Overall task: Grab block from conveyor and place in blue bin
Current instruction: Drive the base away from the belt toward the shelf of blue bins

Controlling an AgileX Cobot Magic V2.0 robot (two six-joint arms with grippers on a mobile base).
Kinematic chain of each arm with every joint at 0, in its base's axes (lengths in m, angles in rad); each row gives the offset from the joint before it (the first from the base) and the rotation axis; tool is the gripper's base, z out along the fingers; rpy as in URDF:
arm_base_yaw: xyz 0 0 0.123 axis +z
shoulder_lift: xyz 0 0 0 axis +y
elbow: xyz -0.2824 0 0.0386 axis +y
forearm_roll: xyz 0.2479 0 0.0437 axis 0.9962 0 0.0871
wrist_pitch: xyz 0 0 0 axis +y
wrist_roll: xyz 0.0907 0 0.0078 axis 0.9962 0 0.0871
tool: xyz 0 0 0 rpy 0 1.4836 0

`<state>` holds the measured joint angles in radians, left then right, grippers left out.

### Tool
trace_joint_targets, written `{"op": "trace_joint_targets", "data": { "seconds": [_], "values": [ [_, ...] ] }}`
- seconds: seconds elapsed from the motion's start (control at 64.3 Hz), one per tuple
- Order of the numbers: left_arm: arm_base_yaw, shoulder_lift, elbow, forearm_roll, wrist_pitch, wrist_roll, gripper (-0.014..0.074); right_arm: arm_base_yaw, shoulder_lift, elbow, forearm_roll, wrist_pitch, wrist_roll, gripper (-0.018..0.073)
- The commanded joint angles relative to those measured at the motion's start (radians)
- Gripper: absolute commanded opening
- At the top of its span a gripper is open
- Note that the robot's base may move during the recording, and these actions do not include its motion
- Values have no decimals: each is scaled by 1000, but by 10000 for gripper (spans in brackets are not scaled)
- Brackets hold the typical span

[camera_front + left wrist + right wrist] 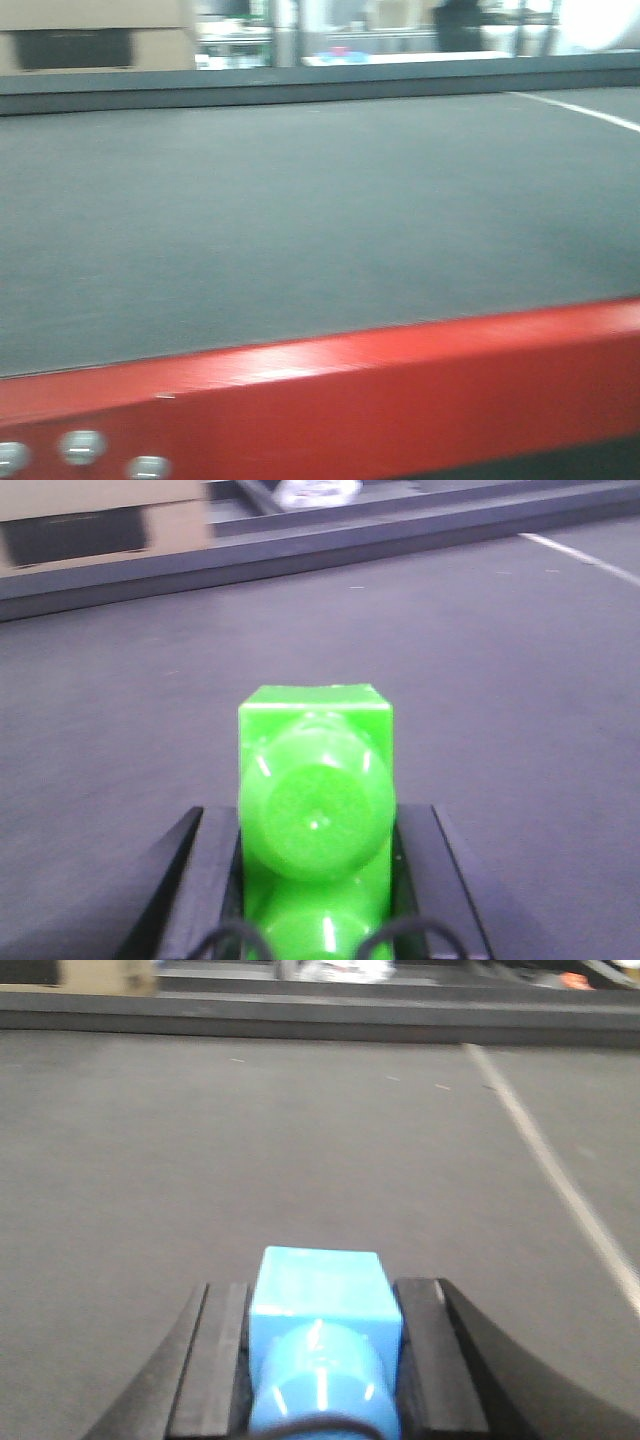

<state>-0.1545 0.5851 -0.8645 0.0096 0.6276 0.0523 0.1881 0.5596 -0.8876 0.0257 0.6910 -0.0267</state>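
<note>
Left end effector (315,825) is clenched on the green block (315,770), which sits between its fingers. The conveyor (500,680) belt stretches ahead. Right end effector (322,1295) grips a blue brick (322,1285). The blue bin is not in view. Recommended: hold a firm grip, carry level, and release only over the bin.

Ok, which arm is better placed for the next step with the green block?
Left, likely. The left pincer grips the green block, with the conveyor ahead of it. The right pincer is occupied by a blue block. The drop-off spot shows in no view, so nearness cannot be compared.
</note>
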Motion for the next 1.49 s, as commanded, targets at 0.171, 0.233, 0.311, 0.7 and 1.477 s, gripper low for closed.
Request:
{"op": "trace_joint_targets", "data": {
  "seconds": [0.171,0.233,0.311,0.7,1.477],
  "values": [
    [-6,-4,-8,-3,-18,-4,-111,-6,-6,-9,-8,-18,1,-154],
    [-6,-4,-8,-3,-18,-4,-111,-6,-6,-9,-8,-18,1,-154],
    [-6,-4,-8,-3,-18,-4,-111,-6,-6,-9,-8,-18,1,-154],
    [-6,-4,-8,-3,-18,-4,-111,-6,-6,-9,-8,-18,1,-154],
    [-6,-4,-8,-3,-18,-4,-111,-6,-6,-9,-8,-18,1,-154]
  ]
}}
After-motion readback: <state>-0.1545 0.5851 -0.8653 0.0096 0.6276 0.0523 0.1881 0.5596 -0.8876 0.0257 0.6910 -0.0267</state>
